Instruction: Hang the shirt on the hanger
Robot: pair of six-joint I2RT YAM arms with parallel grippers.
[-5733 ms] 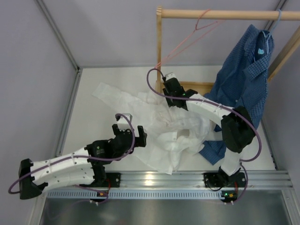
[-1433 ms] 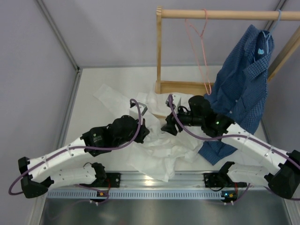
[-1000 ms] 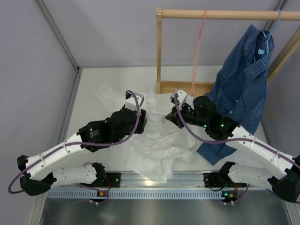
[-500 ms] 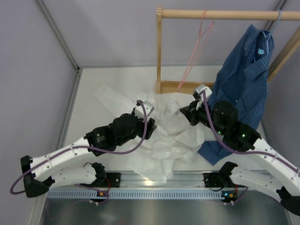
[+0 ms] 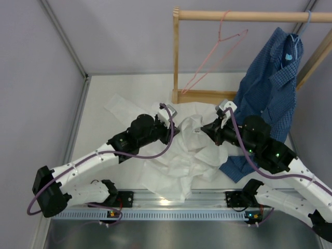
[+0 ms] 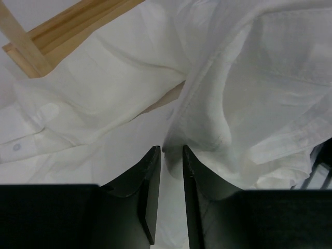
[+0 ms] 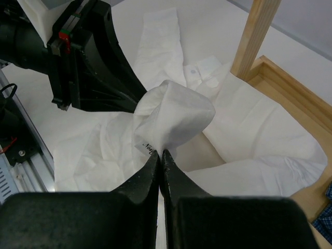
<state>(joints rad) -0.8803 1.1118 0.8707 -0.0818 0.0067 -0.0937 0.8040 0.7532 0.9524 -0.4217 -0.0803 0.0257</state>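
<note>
The white shirt (image 5: 176, 161) lies crumpled on the table in front of the wooden rack. My right gripper (image 7: 161, 152) is shut on a fold of the shirt (image 7: 176, 114) beside a small label and holds it bunched above the rest. My left gripper (image 6: 171, 150) faces it from the left, its jaws drawn narrow with a fold of the shirt (image 6: 249, 104) between the tips. In the top view the left gripper (image 5: 174, 124) and right gripper (image 5: 205, 128) stand close together over the cloth. The pink hanger (image 5: 218, 54) hangs from the rod, tilted and bare.
The wooden rack (image 5: 176, 52) stands at the back, its base frame (image 6: 62, 31) partly under the white cloth and its post (image 7: 257, 36) close by. A dark blue checked shirt (image 5: 270, 88) hangs on a light blue hanger (image 5: 306, 23) at the right.
My left gripper has moved right to the raised fold and its jaws have narrowed. The right gripper has moved a long way and risen. The pink hanger has swung to a new tilt.
</note>
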